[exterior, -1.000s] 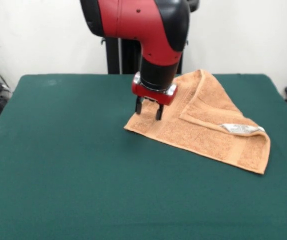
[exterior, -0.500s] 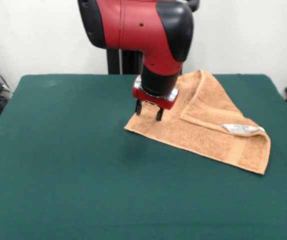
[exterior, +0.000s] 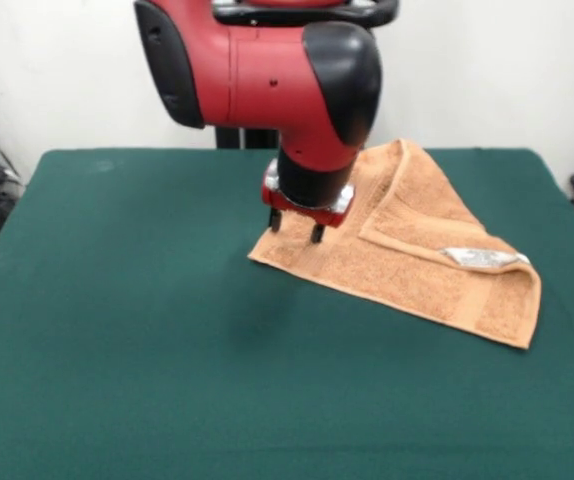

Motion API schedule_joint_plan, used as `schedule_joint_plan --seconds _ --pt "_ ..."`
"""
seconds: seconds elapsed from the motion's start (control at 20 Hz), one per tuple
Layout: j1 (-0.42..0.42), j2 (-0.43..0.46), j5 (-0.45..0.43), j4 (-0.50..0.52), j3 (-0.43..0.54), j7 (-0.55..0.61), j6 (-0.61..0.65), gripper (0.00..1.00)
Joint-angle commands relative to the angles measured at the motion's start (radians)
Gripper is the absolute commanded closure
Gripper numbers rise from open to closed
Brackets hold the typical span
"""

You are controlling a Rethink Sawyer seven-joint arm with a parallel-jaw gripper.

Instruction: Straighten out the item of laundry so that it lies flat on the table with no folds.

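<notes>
1. My claw [exterior: 295,227] hangs with its two short dark fingers [exterior: 317,233] parted and nothing between them, just above the left corner of the orange-tan terry towel [exterior: 407,250].
2. I see the towel lying folded into a soft triangle on the dark green felt table [exterior: 147,330], a small white tag [exterior: 482,257] towards the towel's right corner.
3. The bulky red and black arm [exterior: 287,90] hides part of the towel's far left edge.
4. I can't tell whether the fingertips touch the towel.

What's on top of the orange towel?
On the towel lies its own folded-over flap with a white tag. The gripper hangs open above one corner. The arm hides some towel behind it.
</notes>
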Motion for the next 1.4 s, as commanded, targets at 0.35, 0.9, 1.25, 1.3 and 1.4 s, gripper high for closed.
schedule_joint_plan --seconds 0.35,0.9,1.25,1.3,1.4 --pt "-0.15 0.174 -0.293 -0.41 0.218 -0.224 -0.444 0.0" --pt "-0.205 0.166 -0.395 -0.446 0.344 -0.247 -0.313 0.0" --pt "-0.223 0.179 -0.452 -0.493 0.404 -0.248 -0.248 0.0" --pt "-0.225 0.181 -0.46 -0.501 0.412 -0.247 -0.238 0.0" --pt "-0.228 0.188 -0.471 -0.521 0.428 -0.245 -0.215 0.0"
